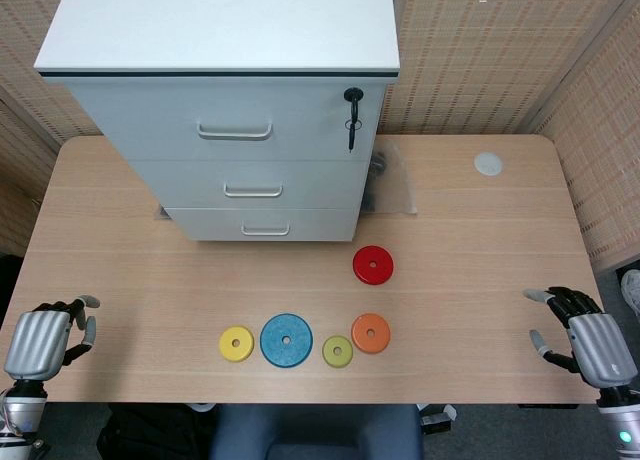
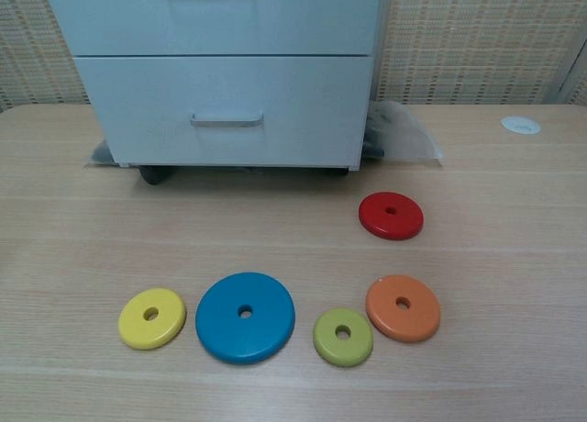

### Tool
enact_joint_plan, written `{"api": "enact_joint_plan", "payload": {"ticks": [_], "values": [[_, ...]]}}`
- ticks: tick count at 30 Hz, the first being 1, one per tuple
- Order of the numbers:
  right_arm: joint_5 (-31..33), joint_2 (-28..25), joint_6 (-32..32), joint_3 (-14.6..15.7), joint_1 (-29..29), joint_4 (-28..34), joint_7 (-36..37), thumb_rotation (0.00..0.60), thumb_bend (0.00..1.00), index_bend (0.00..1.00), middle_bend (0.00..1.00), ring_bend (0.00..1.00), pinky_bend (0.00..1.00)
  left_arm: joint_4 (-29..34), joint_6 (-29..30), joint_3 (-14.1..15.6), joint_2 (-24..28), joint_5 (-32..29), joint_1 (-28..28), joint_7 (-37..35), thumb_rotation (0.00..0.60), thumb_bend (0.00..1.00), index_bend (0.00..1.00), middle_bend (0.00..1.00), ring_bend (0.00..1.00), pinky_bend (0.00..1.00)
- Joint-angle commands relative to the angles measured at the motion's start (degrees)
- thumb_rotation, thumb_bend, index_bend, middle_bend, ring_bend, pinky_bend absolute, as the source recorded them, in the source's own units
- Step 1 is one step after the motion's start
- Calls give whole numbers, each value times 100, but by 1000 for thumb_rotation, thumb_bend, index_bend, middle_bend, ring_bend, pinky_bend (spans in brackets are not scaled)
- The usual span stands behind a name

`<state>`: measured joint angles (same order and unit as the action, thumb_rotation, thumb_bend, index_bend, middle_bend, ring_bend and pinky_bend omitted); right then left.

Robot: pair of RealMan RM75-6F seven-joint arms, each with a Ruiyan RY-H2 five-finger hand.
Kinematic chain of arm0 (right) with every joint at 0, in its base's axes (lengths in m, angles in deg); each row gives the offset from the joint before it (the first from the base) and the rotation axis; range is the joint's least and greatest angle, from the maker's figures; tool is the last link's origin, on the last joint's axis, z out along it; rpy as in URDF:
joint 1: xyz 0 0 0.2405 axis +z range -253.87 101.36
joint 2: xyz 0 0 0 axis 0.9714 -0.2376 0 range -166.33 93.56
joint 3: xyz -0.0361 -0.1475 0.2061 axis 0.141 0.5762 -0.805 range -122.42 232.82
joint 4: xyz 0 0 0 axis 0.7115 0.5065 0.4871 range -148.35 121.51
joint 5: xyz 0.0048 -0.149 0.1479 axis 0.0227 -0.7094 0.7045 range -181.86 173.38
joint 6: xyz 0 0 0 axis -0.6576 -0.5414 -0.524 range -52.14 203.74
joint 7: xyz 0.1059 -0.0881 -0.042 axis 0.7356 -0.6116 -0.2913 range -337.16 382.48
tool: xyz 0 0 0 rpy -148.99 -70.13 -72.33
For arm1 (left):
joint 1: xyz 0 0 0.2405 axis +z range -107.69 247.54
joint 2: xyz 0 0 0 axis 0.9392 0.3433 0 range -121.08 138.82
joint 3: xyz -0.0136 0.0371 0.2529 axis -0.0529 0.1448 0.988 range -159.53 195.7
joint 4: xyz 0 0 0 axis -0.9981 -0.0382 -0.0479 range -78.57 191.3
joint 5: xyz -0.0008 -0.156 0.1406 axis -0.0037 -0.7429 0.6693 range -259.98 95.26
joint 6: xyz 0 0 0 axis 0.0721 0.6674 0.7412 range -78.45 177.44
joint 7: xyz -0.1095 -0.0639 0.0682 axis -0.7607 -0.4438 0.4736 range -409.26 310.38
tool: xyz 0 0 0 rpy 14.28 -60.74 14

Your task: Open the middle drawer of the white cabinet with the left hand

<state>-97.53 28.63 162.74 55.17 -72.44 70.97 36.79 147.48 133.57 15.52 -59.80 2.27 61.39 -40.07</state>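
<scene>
The white cabinet (image 1: 230,40) stands at the back of the table, and all three of its drawers are closed. Its middle drawer (image 1: 300,185) has a silver handle (image 1: 252,191); in the chest view only the lower part of that drawer (image 2: 303,18) shows, above the bottom drawer (image 2: 303,110). My left hand (image 1: 50,335) hovers near the table's front left corner, far from the cabinet, with loosely curved fingers and nothing in it. My right hand (image 1: 585,335) hovers at the front right, also holding nothing. Neither hand shows in the chest view.
A key (image 1: 352,105) hangs in the top drawer's lock. Several coloured discs lie in front of the cabinet: red (image 1: 373,265), orange (image 1: 371,333), green (image 1: 337,351), blue (image 1: 286,340) and yellow (image 1: 237,343). A clear bag (image 1: 392,185) lies beside the cabinet, and a white cap (image 1: 488,163) sits far right.
</scene>
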Motion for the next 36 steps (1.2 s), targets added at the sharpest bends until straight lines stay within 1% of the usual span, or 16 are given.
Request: {"api": "enact_joint_plan", "payload": {"ticks": [1, 9, 12, 13, 14, 15, 16, 18, 19, 24, 28, 30, 33, 36], "values": [[6, -5, 4, 4, -5, 5, -6, 600, 326, 249, 325, 201, 207, 8, -16, 5, 4, 17, -4, -30, 600, 549, 397, 625, 564, 539], [16, -9, 52, 6, -28, -7, 13, 600, 325, 249, 325, 201, 207, 39, -33, -19, 44, 340, -148, -393, 600, 549, 395, 625, 564, 539], [15, -17, 91, -11, -32, -9, 16, 600, 326, 249, 325, 201, 207, 100, -142, -82, 132, 547, -345, -737, 600, 549, 377, 625, 568, 541], [10, -16, 96, -15, -28, -8, 20, 600, 326, 249, 325, 201, 207, 108, -210, -122, 156, 636, -457, -927, 600, 549, 371, 638, 589, 559], [3, -13, 94, -14, -23, -9, 25, 600, 326, 249, 325, 201, 207, 98, -275, -153, 161, 701, -552, -1081, 600, 549, 368, 652, 608, 582], [-13, -7, 79, -9, -8, -10, 33, 600, 325, 249, 325, 201, 207, 83, -381, -189, 168, 773, -683, -1266, 600, 549, 362, 683, 648, 653], [-27, 0, 71, -7, 3, -10, 36, 600, 325, 249, 325, 201, 207, 79, -471, -215, 177, 819, -784, -1372, 600, 549, 358, 701, 671, 706], [-64, 18, 65, -6, 29, -10, 47, 600, 325, 249, 325, 201, 207, 75, -643, -299, 192, 927, -1023, -1530, 600, 549, 338, 740, 723, 844], [-79, 22, 63, -5, 38, -9, 50, 600, 326, 249, 325, 201, 207, 73, -701, -344, 192, 961, -1119, -1571, 600, 549, 327, 762, 747, 887], [-104, 10, 77, -4, 55, -12, 49, 600, 325, 249, 325, 201, 207, 89, -1034, -583, 174, 1012, -1613, -1823, 600, 549, 282, 841, 836, 988], [-81, 12, 94, 12, 29, -35, 70, 600, 325, 249, 325, 201, 207, 75, -1468, -691, 150, 946, -2014, -1947, 600, 549, 259, 878, 874, 1000], [-64, 12, 104, 19, 12, -49, 81, 600, 325, 249, 325, 201, 207, 49, -1676, -744, 122, 859, -2187, -1932, 600, 549, 228, 897, 898, 1000], [-38, 4, 111, 23, -6, -63, 85, 600, 325, 249, 325, 201, 207, 38, -1833, -874, 79, 685, -2377, -1923, 600, 549, 177, 909, 918, 1000], [-14, -8, 105, 19, -11, -68, 87, 600, 326, 249, 325, 201, 207, 78, -1837, -1022, 55, 539, -2497, -1960, 600, 549, 155, 917, 927, 1000]]}}
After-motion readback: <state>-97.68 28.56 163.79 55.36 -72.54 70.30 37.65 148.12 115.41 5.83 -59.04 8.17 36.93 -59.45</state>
